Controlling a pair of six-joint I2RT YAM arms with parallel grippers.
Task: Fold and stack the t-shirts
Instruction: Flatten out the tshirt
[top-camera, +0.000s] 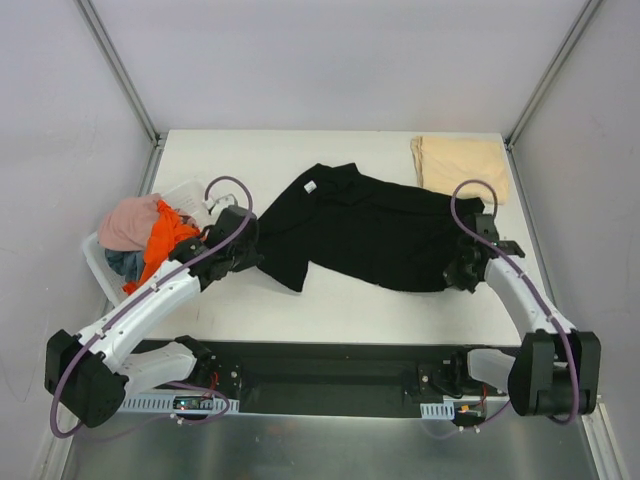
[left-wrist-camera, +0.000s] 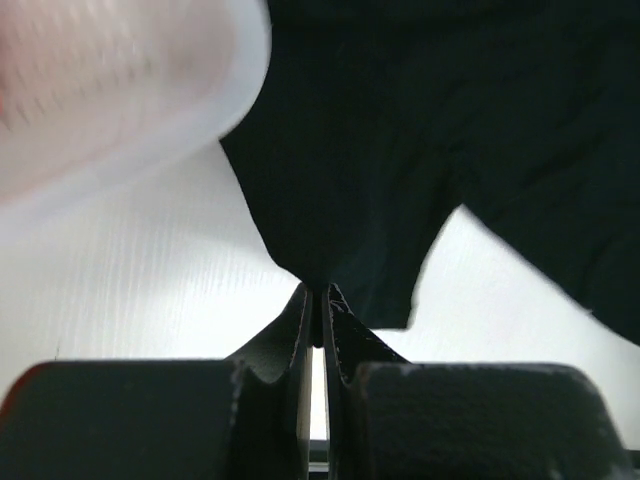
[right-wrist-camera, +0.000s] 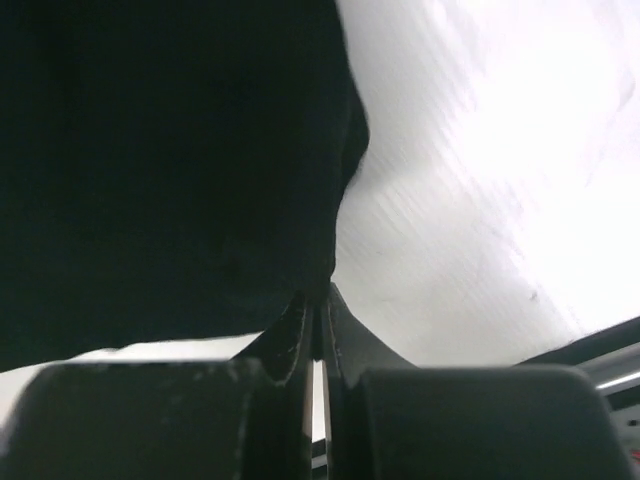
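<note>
The large black t-shirt (top-camera: 365, 228) lies spread across the middle of the table. My left gripper (top-camera: 253, 256) is shut on its left edge; the left wrist view shows the black cloth (left-wrist-camera: 400, 150) pinched between the fingertips. My right gripper (top-camera: 462, 268) is shut on its right edge, with black cloth (right-wrist-camera: 160, 160) held at the tips. A folded tan t-shirt (top-camera: 462, 165) lies at the back right. Pink (top-camera: 128, 222), orange (top-camera: 165, 238) and grey-blue (top-camera: 124, 264) t-shirts are heaped in the basket at the left.
The white plastic basket (top-camera: 93, 256) stands at the table's left edge, close to my left arm; its rim shows blurred in the left wrist view (left-wrist-camera: 130, 150). Grey walls and metal frame rails enclose the table.
</note>
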